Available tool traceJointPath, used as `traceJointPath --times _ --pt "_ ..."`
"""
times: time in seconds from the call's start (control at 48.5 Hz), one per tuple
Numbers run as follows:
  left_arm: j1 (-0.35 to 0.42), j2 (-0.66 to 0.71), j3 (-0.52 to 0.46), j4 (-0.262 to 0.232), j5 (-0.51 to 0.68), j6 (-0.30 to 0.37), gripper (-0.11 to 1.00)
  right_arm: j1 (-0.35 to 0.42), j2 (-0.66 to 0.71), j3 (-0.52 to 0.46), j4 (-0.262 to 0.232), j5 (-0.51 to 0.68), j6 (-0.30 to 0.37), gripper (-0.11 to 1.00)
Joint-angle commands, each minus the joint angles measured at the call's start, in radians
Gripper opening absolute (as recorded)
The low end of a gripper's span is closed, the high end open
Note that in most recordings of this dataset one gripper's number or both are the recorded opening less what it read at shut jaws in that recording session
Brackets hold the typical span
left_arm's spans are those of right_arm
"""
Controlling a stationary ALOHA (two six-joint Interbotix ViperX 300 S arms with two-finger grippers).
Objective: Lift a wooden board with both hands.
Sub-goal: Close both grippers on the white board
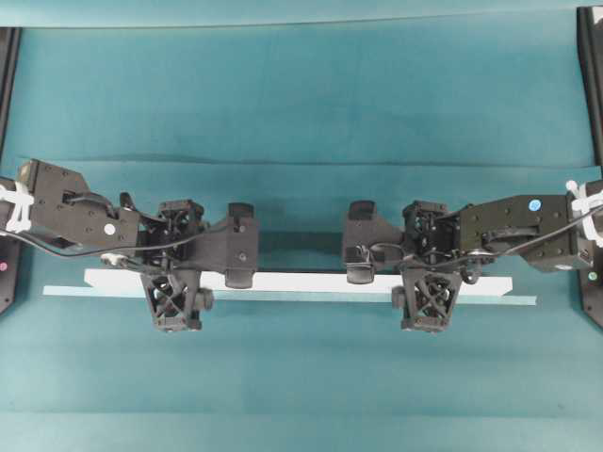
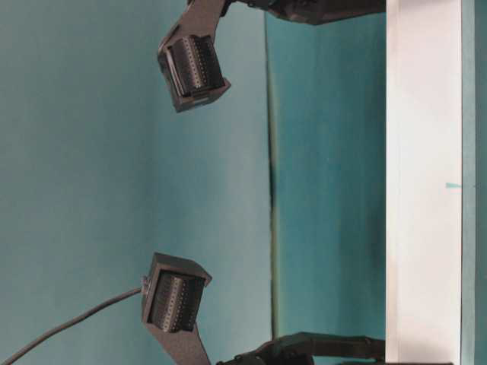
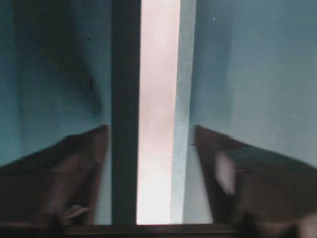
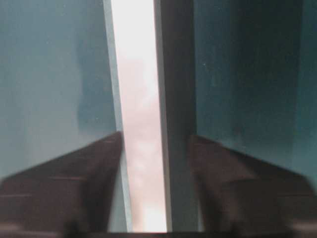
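The wooden board (image 1: 301, 282) is a long white plank lying flat across the teal cloth. It also shows in the table-level view (image 2: 422, 190). My left gripper (image 1: 176, 264) straddles it just left of its middle, and my right gripper (image 1: 429, 264) straddles it just right of its middle. In the left wrist view the board (image 3: 158, 124) runs between the blurred fingers (image 3: 84, 163) with a narrow gap on each side, so my left gripper (image 3: 151, 148) is open. In the right wrist view the board (image 4: 136, 99) sits between fingers (image 4: 89, 178) close to its edges, and my right gripper (image 4: 156, 148) is open.
A thin pale teal strip (image 1: 283, 295) lies along the board's near edge. Black frame posts (image 1: 590, 85) stand at the table's left and right sides. A fold in the cloth (image 1: 301, 160) runs across behind the arms.
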Motion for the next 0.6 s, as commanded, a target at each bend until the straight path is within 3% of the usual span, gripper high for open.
traceJointPath --times 0.0,0.083,0.124,0.578 --pt "0.0 -0.009 -0.008 0.005 -0.008 -0.002 0.49 0.003 0.006 -0.008 0.0 -0.006 0.025 0.44" --pt "0.002 -0.011 -0.009 0.005 -0.008 -0.002 0.24 0.003 0.008 -0.008 0.0 -0.003 0.051 0.23" --pt "0.002 -0.012 -0.009 0.005 -0.008 -0.002 0.18 0.003 0.008 -0.009 0.0 0.0 0.061 0.21" --pt "0.002 -0.012 -0.009 0.005 -0.002 -0.005 0.17 0.003 0.005 -0.009 -0.002 0.006 0.067 0.21"
